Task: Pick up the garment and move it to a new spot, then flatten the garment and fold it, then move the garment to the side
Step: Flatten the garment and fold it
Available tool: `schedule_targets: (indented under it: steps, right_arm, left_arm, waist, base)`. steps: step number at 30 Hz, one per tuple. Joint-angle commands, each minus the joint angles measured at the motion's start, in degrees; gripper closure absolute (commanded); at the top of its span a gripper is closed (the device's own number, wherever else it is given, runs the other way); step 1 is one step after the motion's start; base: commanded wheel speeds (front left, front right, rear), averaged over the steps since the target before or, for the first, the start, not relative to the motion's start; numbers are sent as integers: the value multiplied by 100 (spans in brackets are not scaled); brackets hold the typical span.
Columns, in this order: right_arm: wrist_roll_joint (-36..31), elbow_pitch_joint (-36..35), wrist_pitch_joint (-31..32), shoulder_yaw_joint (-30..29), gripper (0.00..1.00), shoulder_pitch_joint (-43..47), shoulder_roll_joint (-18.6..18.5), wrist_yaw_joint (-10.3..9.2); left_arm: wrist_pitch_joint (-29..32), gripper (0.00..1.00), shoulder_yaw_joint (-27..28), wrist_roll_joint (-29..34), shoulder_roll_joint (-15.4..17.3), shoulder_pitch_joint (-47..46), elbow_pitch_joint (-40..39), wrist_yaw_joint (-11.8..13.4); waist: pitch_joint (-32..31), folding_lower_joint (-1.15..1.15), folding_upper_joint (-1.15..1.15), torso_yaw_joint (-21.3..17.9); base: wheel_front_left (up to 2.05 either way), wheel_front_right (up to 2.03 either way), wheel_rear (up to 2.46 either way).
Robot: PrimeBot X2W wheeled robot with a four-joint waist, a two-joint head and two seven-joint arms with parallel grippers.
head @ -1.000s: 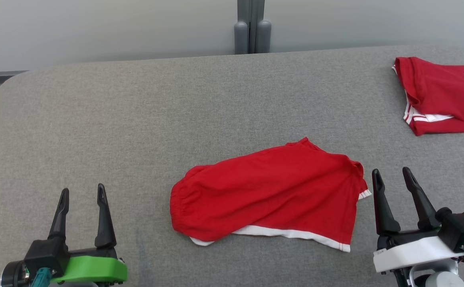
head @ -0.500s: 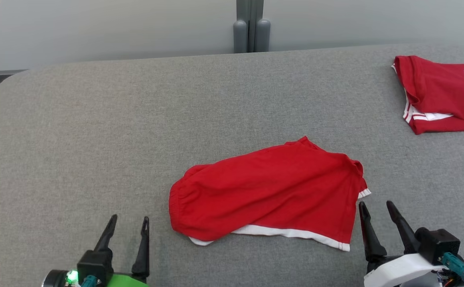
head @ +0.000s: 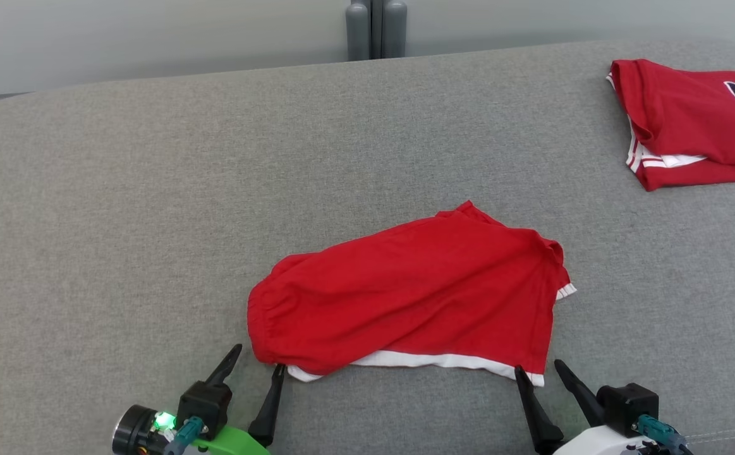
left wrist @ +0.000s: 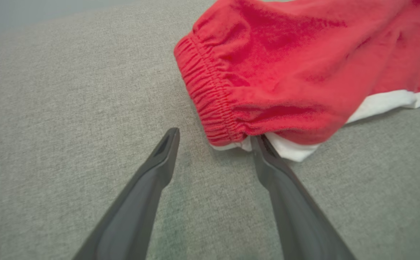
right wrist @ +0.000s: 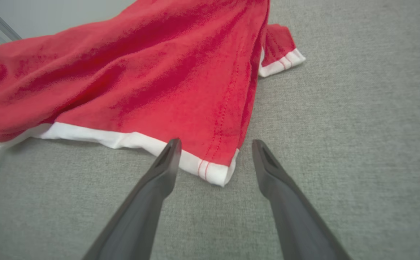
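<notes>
**Left side.** We are finding the left gripper (head: 258, 357) low over the grey padded table (head: 121, 221), its fingers standing apart. One finger is lying on bare cloth. The tip of the other is sitting at the white edge under the elastic waistband (left wrist: 210, 94). We cannot tell whether it is touching.

**Centre.** The red shorts (head: 405, 297) are lying mid-table near the front edge, rumpled and doubled over. A white-trimmed hem (right wrist: 123, 139) is showing along the near side. We are judging that this lie fits either a pickup for relocation or a grip for spreading flat.

**Right side.** The right gripper (head: 538, 365) is also spread open, and it is straddling the near hem corner (right wrist: 220, 173).

**Far right.** A folded red jersey (head: 689, 120) is lying well apart.

**Risks we are noting.**
- The left finger is pointing at the lower layer only. Closing there risks catching one ply while the waistband slides free.
- Either tip, pressing forward, risks bunching the fabric ahead of it instead of pinching it.
- Fingers this low risk snagging the table's woven cover along with the garment.
- If one side grips and the other misses, the shorts risk swinging and collapsing into a tighter heap.
- Carrying the shorts far rightward risks crowding the jersey.
</notes>
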Motion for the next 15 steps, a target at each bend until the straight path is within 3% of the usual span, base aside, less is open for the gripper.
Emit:
schedule_targets:
  steps: [1,13,14,15]
  right_arm:
    - [51,124,-13,39,0,-101,-29,-7]
    - [228,781,1,446,0,-613,-8,-7]
    - [253,832,1,478,14,-634,4,-7]
    - [292,880,1,524,100,-670,12,-7]
  left_arm:
    - [4,0,-43,-64,89,-148,85,-10]
    - [3,0,-921,-374,366,-752,556,-10]
    - [3,51,-948,-422,367,-771,582,-10]
    - [4,100,-1004,-491,355,-765,626,-10]
  waist:
    - [72,0,0,-88]
    - [179,0,0,-238]
    - [178,0,0,-245]
    - [174,0,0,-251]
  base:
    - [0,0,0]
    - [0,0,0]
    - [0,0,0]
    - [0,0,0]
